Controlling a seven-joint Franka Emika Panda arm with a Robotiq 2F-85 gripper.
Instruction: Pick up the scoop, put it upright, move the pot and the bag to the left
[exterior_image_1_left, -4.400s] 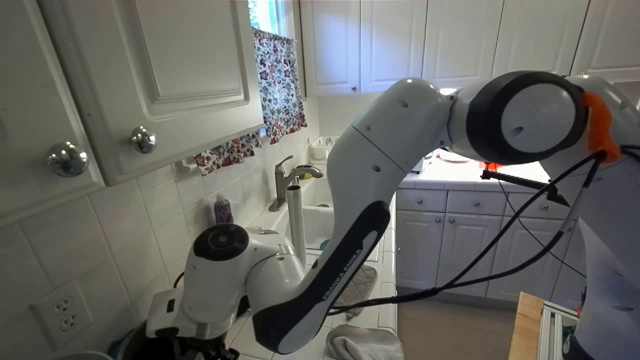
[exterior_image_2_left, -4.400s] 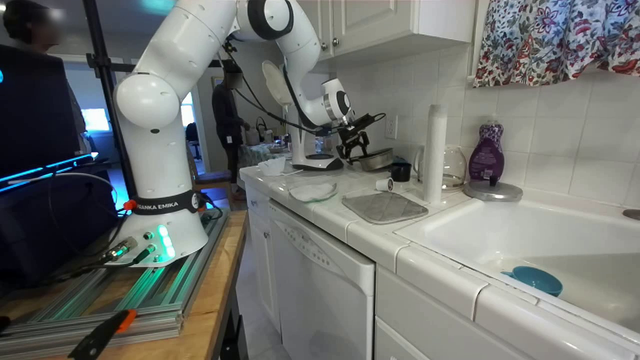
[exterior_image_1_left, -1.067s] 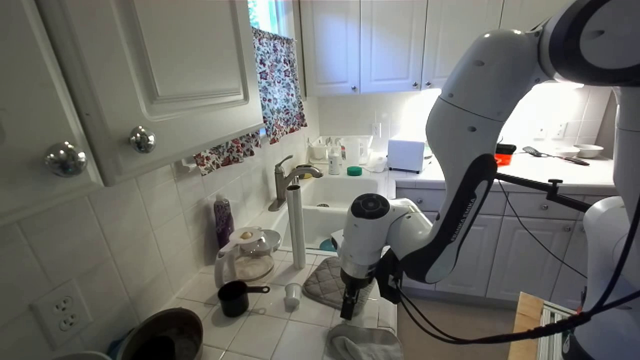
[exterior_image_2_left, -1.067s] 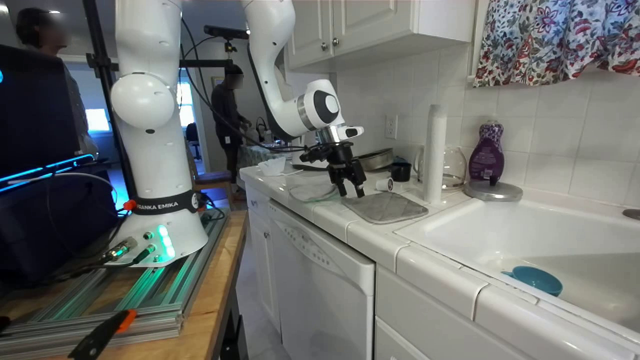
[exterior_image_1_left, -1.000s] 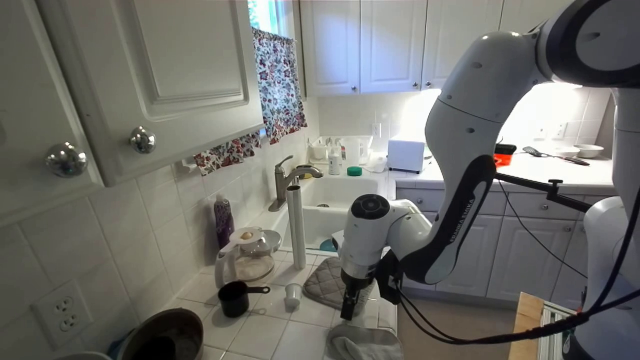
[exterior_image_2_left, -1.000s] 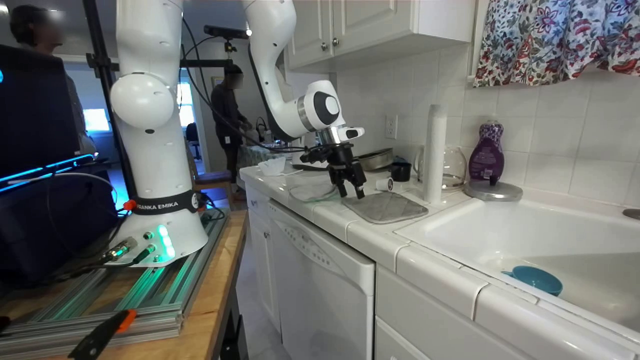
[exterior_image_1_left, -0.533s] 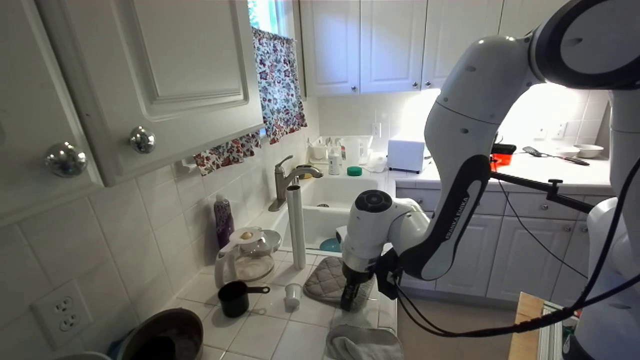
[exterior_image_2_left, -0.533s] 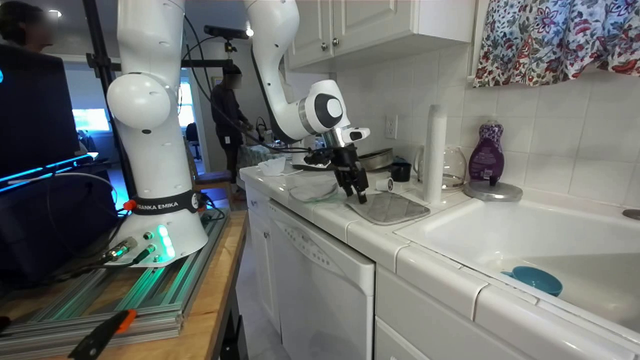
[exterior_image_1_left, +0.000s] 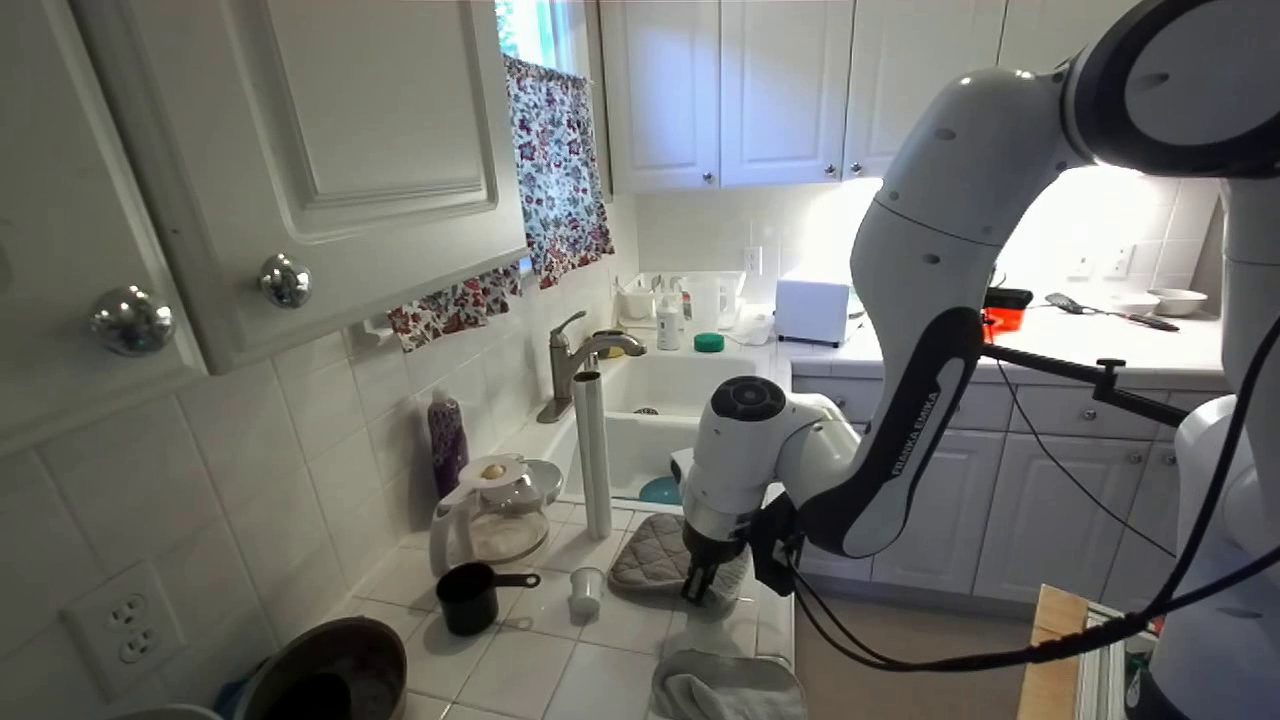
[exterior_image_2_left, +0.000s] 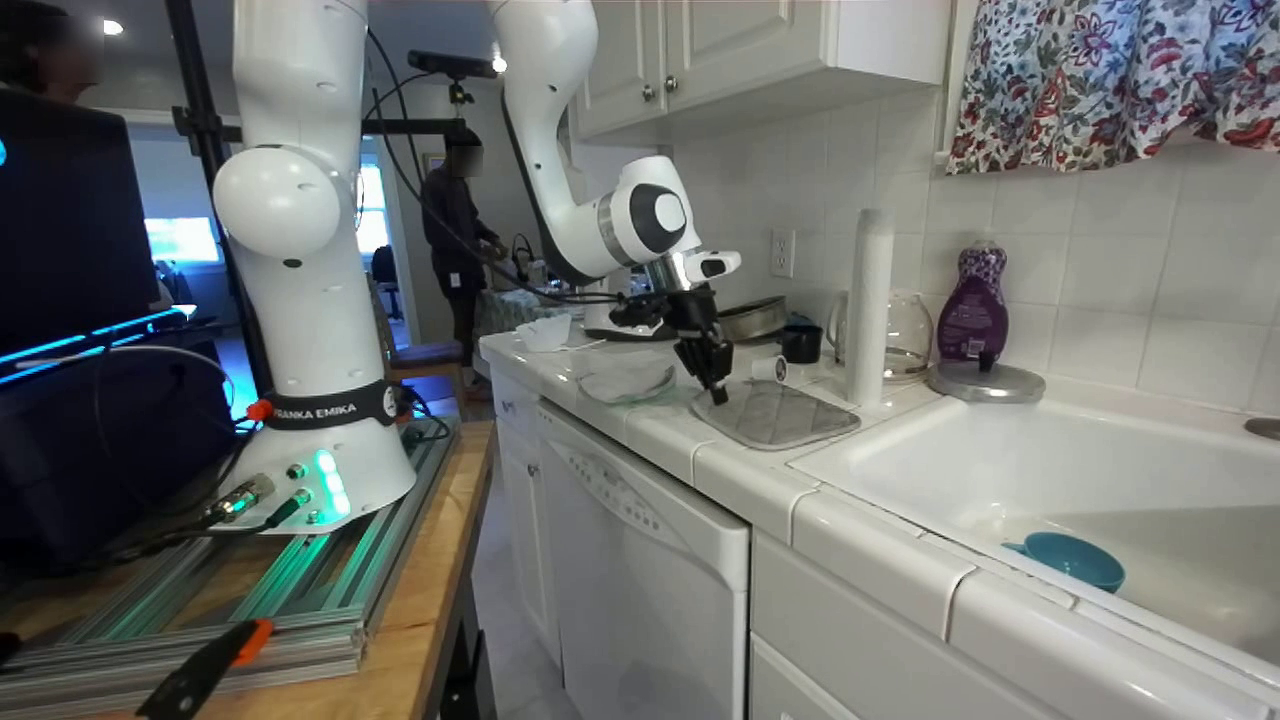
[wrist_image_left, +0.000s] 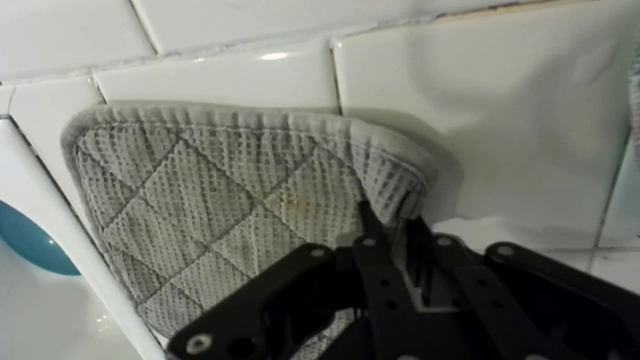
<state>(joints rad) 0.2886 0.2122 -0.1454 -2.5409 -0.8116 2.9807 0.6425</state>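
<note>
Pinching the quilted pad (wrist_image_left: 215, 205), the gripper (wrist_image_left: 392, 215) stands apart from the scoop (exterior_image_1_left: 468, 598), probably light, graspable by its handle (exterior_image_1_left: 517, 579).

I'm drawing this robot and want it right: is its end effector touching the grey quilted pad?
Touching. The wrist view shows the end effector pinching a bunched-up edge of the grey quilted pad.

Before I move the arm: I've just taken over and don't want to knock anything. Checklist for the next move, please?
1. End effector holding the potholder: ok, pinching it near a corner.
2. Potholder flat: not ok, the gripped corner curls up.
3. Scoop upright: ok, standing on the counter.
4. Pot level: not ok, looks tilted in both exterior views.
5. White cup clear of the potholder: cannot tell, close beside it.
</note>
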